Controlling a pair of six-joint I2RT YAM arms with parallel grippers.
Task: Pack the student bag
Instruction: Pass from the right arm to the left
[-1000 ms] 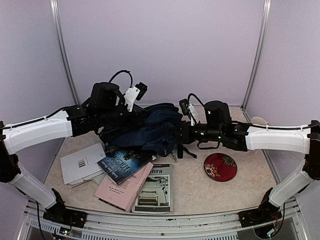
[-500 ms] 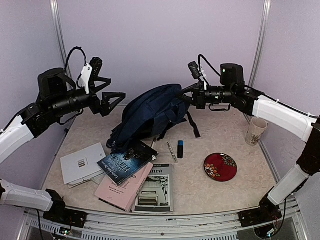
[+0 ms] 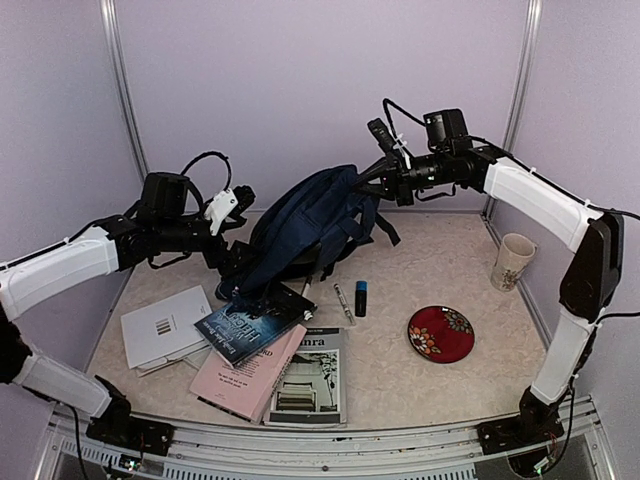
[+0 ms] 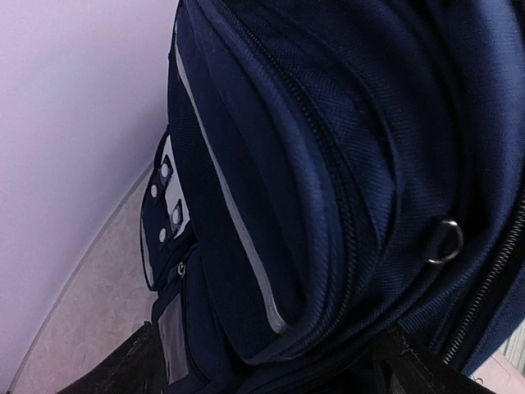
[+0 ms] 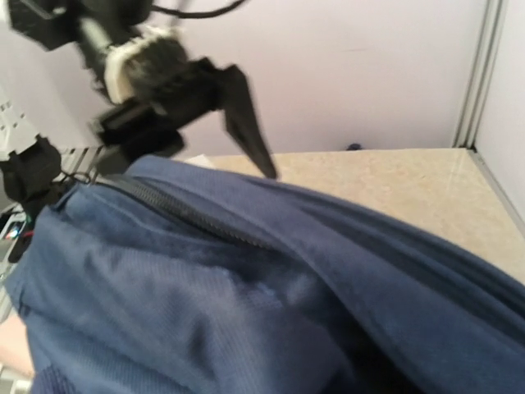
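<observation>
The student bag (image 3: pixel 305 228), dark navy with pale stripe trim, hangs upright over the back of the table, its bottom resting near the books. My right gripper (image 3: pixel 374 180) is shut on the fabric at its top and holds it up. In the right wrist view navy cloth (image 5: pixel 246 279) covers the fingers. My left gripper (image 3: pixel 234 262) is at the bag's lower left, jaws wide apart. The left wrist view shows the bag's front pocket (image 4: pixel 328 164) bulging between the two dark fingers (image 4: pixel 119 371) at the bottom corners.
In front of the bag lie a blue book (image 3: pixel 250 325), a pink book (image 3: pixel 248 372), a grey book (image 3: pixel 318 378) and a white booklet (image 3: pixel 163 327). A pen (image 3: pixel 343 302), a small blue-capped tube (image 3: pixel 361 298), a red round dish (image 3: pixel 441 334) and a mug (image 3: pixel 512 261) are to the right.
The left gripper let go and opened, swung up to the left, then came back down to the bag's lower left. The right arm lifted the bag's top up and back.
</observation>
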